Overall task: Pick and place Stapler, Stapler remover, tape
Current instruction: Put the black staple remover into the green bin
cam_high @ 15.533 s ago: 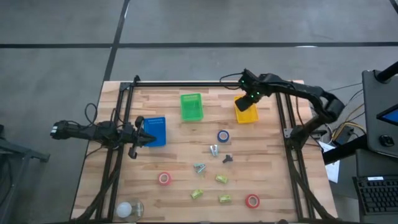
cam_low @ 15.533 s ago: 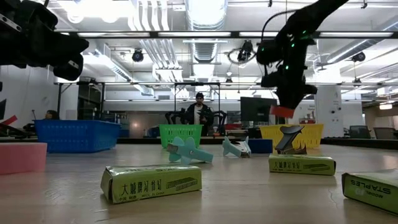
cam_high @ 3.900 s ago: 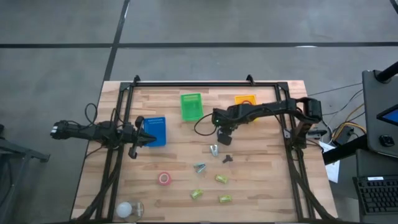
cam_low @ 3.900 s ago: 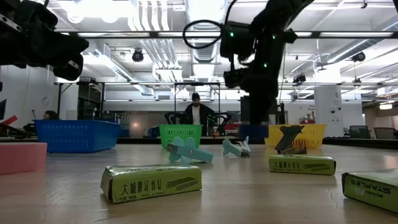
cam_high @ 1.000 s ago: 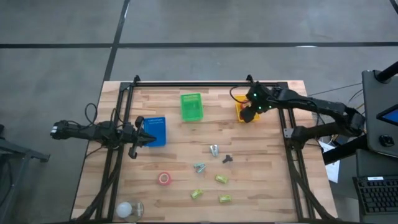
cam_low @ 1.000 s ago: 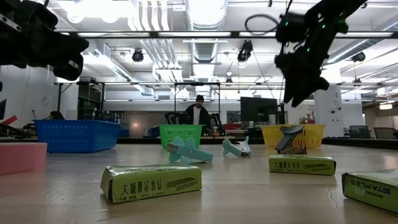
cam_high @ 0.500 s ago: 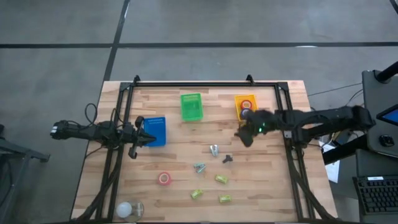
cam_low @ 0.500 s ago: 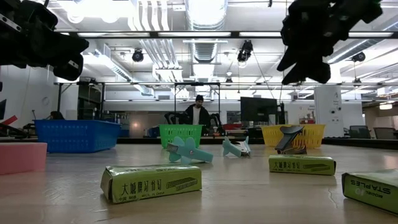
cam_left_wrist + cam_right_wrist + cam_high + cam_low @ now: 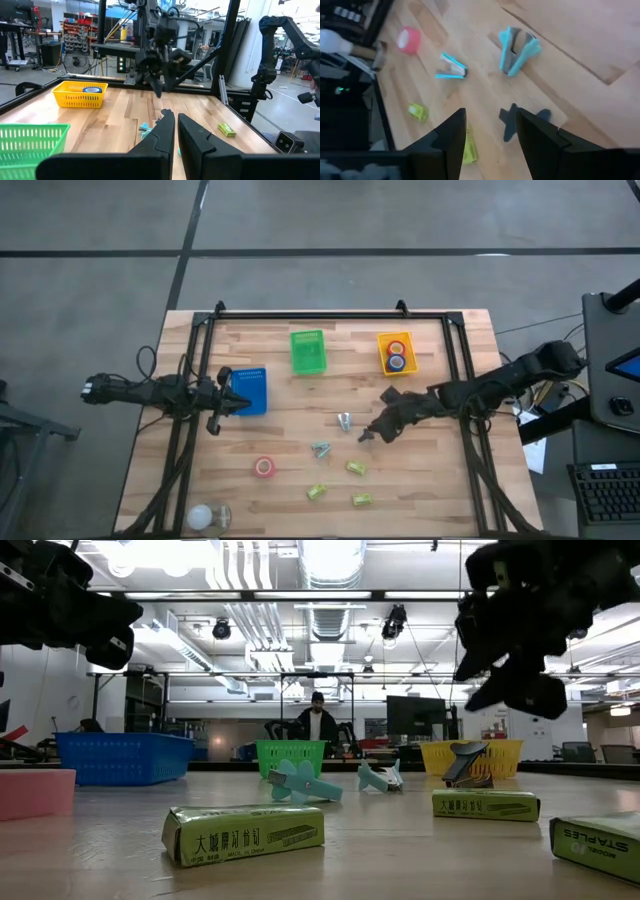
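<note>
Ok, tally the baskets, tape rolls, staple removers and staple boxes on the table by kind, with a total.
baskets: 3 (green, yellow, blue)
tape rolls in view: 3 (red and blue in the yellow basket, red on the table)
staple removers: 3 (, dark one)
staple boxes: 3 ()
Total: 12

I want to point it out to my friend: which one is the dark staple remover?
Start at the yellow basket on the table's far side and come toward the near edge. The dark staple remover lies just below the right gripper, the only black one; its two neighbours are pale teal.
</note>
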Controlling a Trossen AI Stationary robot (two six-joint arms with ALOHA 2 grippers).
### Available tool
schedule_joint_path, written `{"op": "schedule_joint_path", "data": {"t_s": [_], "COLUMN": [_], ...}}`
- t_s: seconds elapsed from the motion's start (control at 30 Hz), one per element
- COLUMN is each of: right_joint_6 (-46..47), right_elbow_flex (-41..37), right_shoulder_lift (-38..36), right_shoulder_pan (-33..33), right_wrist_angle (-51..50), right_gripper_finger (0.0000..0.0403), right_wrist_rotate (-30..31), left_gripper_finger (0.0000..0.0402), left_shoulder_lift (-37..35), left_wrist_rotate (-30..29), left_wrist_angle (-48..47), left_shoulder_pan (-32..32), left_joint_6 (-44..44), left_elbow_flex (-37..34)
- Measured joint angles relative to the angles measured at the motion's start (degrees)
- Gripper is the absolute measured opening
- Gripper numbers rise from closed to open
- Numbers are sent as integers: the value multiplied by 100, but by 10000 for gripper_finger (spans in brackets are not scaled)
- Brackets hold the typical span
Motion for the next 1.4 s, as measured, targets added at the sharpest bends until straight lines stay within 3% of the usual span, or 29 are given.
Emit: {"op": "schedule_joint_path", "data": {"t_s": [0.6, 1.4], "right_joint_6": [445, 431], "right_elbow_flex": [136, 154], "right_shoulder_lift": [777, 1217], "right_shoulder_pan": [261, 190], "right_wrist_angle": [-12, 274], "right_gripper_finger": [150, 128], "right_wrist_rotate": [-484, -286], "left_gripper_finger": [26, 26], "left_shoulder_lift": [1, 10], "left_wrist_rotate": [-2, 0], "left_wrist_angle": [-2, -2], "left_shoulder_pan": [0, 0], "left_joint_6": [0, 0], "left_elbow_flex": [2, 0]}}
